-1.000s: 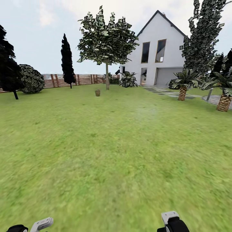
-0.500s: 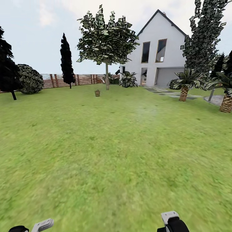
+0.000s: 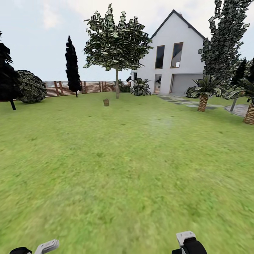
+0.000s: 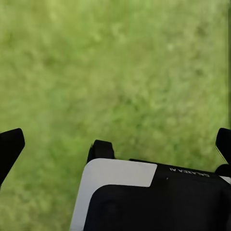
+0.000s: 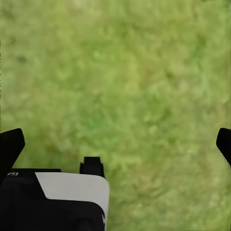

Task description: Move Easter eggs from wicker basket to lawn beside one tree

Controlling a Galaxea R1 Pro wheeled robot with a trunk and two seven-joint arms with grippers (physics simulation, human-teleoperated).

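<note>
The wicker basket (image 3: 106, 102) is a small brown shape far off on the lawn (image 3: 127, 158), a little in front of a tree (image 3: 116, 84) with a bare trunk and round crown. The Easter eggs are out of view at this distance. My left gripper (image 4: 115, 144) is open over bare grass, its dark fingertips (image 4: 9, 149) far apart and nothing between them. My right gripper (image 5: 115, 142) is also open over grass, fingertips (image 5: 10, 144) wide apart. Parts of the left arm (image 3: 46, 246) and right arm (image 3: 188, 241) show at the near edge of the head view.
A white gabled house (image 3: 173, 56) stands at the back right with a stepping-stone path (image 3: 183, 102) and short palms (image 3: 203, 100) before it. A slatted fence (image 3: 84, 87), a dark cypress (image 3: 72, 67) and a round bush (image 3: 31, 86) line the back left.
The whole head view has spread slightly outward, palms drifting right and bush left: the camera has moved forward a little. Both arms keep their pose.
</note>
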